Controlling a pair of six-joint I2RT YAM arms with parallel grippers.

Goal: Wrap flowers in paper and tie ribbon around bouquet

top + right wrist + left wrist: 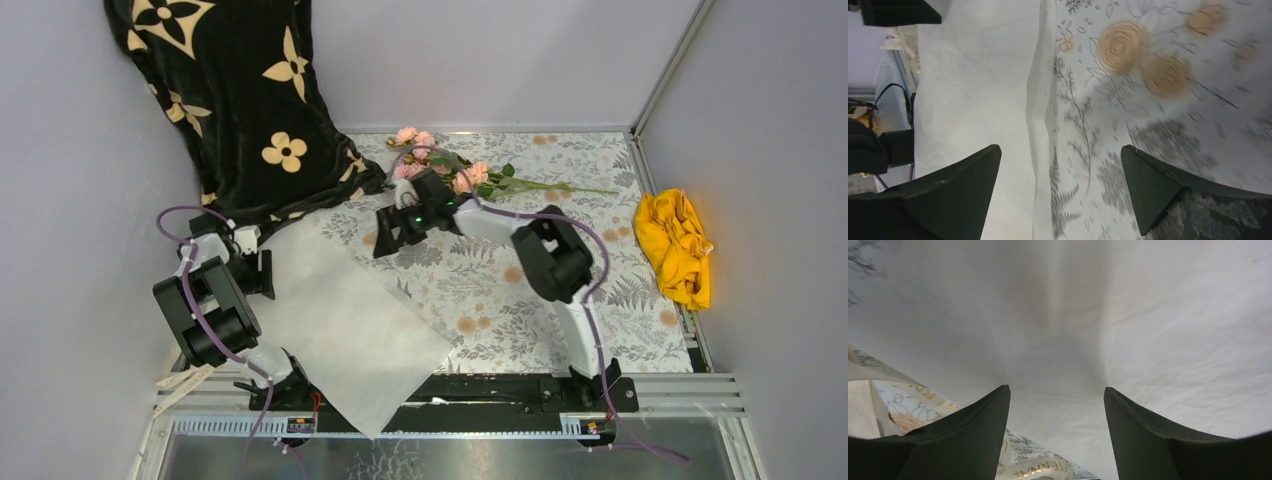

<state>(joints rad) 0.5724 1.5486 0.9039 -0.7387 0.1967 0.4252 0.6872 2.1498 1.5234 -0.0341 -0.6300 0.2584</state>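
White paper (340, 320) lies flat near-left, flowers (440, 170) well apart at far centre: pre-wrap step, left gripper (1057, 387) & right gripper (1060, 147) both gaping, empty, over sheet's edges; next prob. needs flowers carried onto paper.

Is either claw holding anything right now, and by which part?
Nothing is held. The left gripper is open over the paper, and the right gripper is open above the paper's edge.

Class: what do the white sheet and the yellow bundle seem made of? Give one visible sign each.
The paper: probably thin matte tissue paper; flat, straight-edged, faintly creased. The yellow cloth: likely soft fabric; crumpled in loose folds.
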